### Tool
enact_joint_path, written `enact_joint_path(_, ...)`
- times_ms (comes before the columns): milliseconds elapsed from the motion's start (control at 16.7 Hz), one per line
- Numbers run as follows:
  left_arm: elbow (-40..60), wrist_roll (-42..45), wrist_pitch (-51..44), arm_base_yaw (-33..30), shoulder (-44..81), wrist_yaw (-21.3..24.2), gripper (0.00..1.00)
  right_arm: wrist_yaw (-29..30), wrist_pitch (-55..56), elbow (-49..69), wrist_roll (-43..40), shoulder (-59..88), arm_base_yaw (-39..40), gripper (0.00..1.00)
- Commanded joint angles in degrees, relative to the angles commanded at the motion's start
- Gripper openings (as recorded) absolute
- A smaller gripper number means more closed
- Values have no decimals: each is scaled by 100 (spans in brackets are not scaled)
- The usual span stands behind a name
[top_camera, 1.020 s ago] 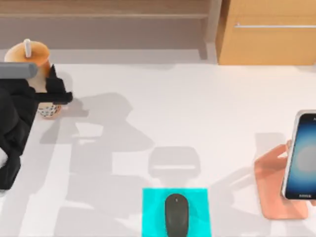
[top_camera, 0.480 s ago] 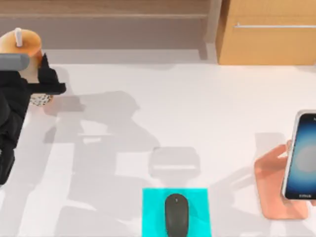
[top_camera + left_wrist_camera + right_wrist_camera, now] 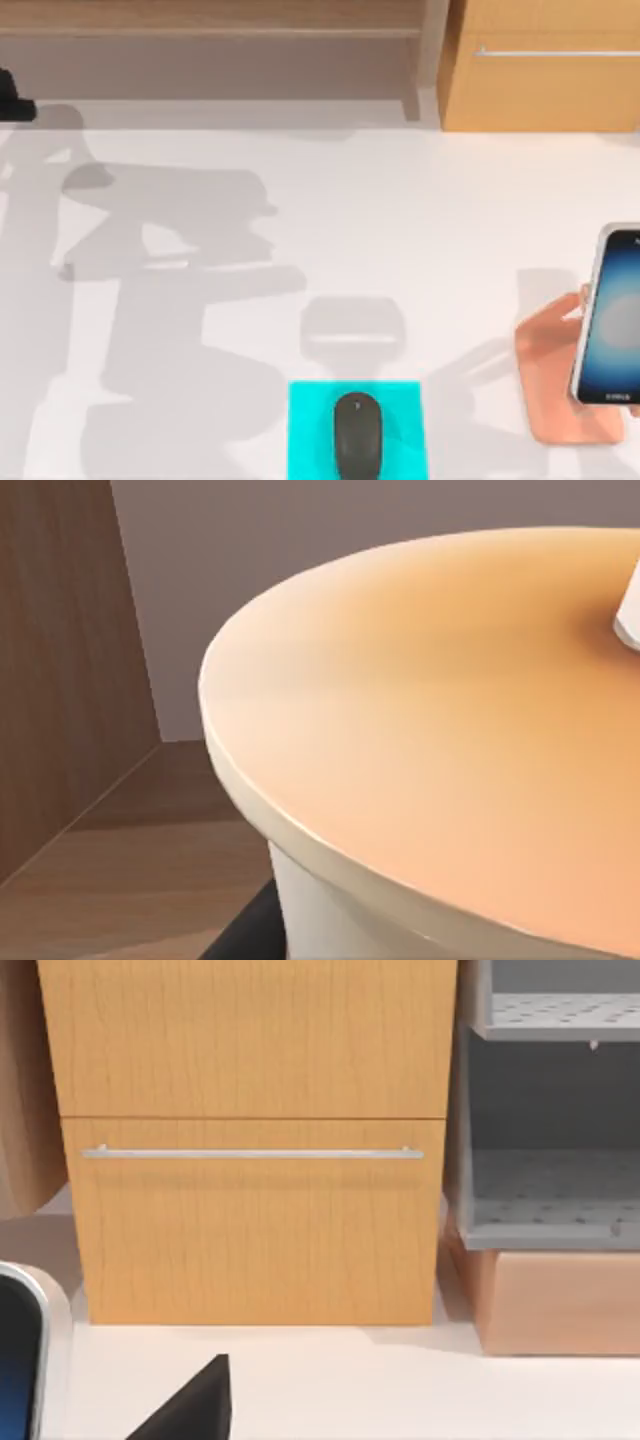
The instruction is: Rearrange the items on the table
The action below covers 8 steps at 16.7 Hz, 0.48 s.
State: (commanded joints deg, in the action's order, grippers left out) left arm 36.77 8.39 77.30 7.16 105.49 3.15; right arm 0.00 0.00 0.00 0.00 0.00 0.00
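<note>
Now the left arm (image 3: 12,100) shows as a dark bit at the far left edge of the table (image 3: 400,220), near its back left corner, and whether its pincer is released or clenched I cannot tell. Close under the left wrist camera sits the bubble-tea cup (image 3: 430,730), its broad orange lid up, with the white straw (image 3: 628,620) at the picture's edge and the pale cup wall below the lid. At the front edge of the table, about midway along it, the dark mouse (image 3: 358,435) lies on the cyan pad (image 3: 310,430). Near the right edge, the smartphone (image 3: 612,315) leans on the salmon-pink stand (image 3: 550,370), its blue screen facing up. Behind the table's back right corner stands the wooden cabinet (image 3: 545,90) with a metal handle (image 3: 250,1153). The right wrist view has the phone's rim at its side.
</note>
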Motion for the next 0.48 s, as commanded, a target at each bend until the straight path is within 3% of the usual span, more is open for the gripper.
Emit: enact_joint_path(480,2382,56,-2319,880,136,897,0,0,0,0,0,0,0,100)
